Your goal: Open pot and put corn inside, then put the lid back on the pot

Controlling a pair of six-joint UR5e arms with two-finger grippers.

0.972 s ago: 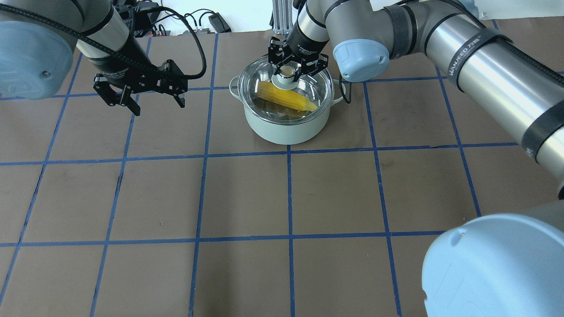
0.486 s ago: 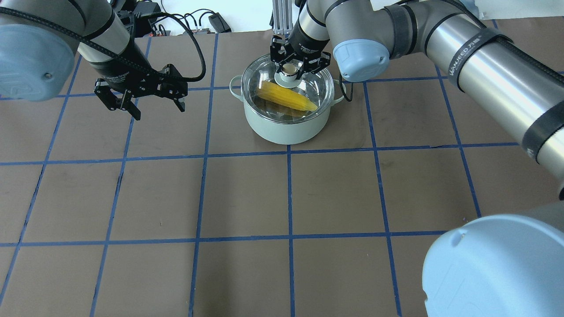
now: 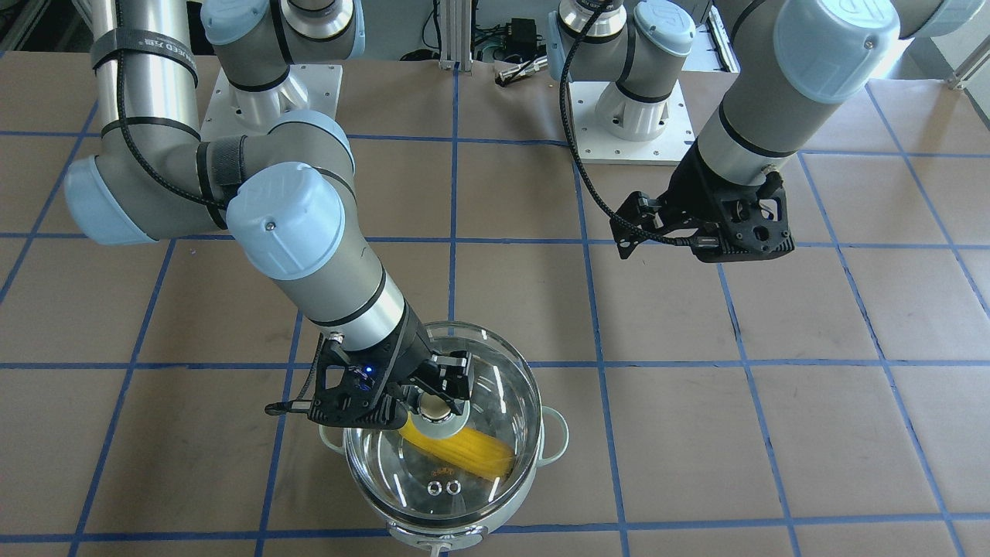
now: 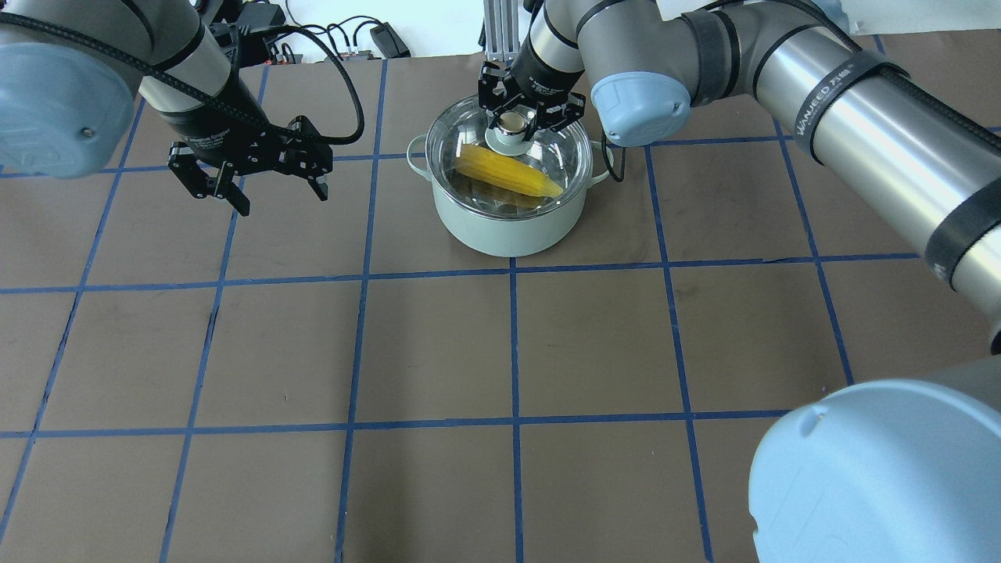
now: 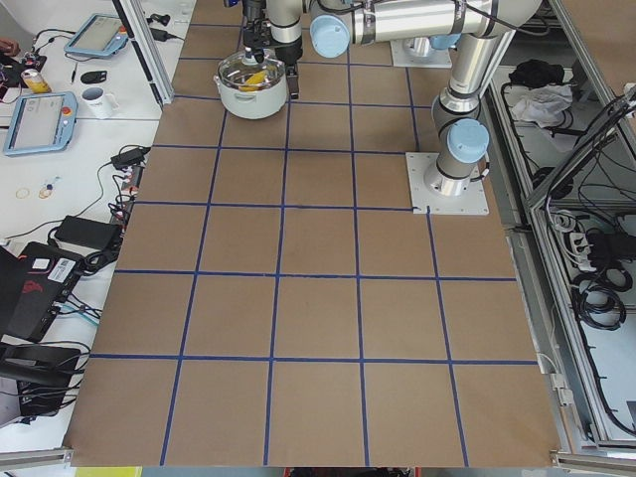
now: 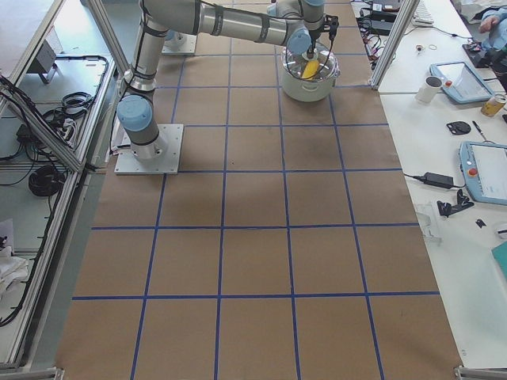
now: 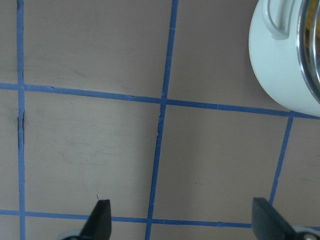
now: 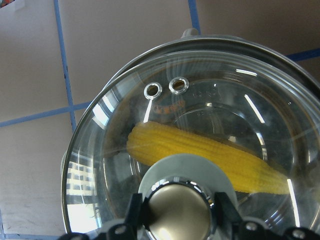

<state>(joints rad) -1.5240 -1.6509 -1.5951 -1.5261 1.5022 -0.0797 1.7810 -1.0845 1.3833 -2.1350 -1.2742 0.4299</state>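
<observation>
The pale grey-green pot point(image 4: 508, 227) stands at the far middle of the table. The yellow corn point(image 4: 508, 172) lies inside it, seen through the clear glass lid point(image 4: 563, 152), which sits on the pot's rim. My right gripper point(image 4: 512, 121) is above the pot, shut on the lid's cream-gold knob. In the right wrist view the fingers flank the knob point(image 8: 177, 212) above the corn point(image 8: 200, 150), and two vent holes show. My left gripper point(image 4: 278, 191) is open and empty, hovering to the pot's left. The left wrist view shows the pot's side point(image 7: 280, 75).
The brown table surface point(image 4: 438, 352) has a grid of blue tape lines. Cables and a power unit point(image 4: 258, 23) lie beyond the far edge. Side tables with tablets and a mug point(image 6: 432, 87) stand past the far edge.
The right gripper has stayed in place with the lid, which still sits on the pot. The left gripper has shifted slightly away from the pot and stays open.
</observation>
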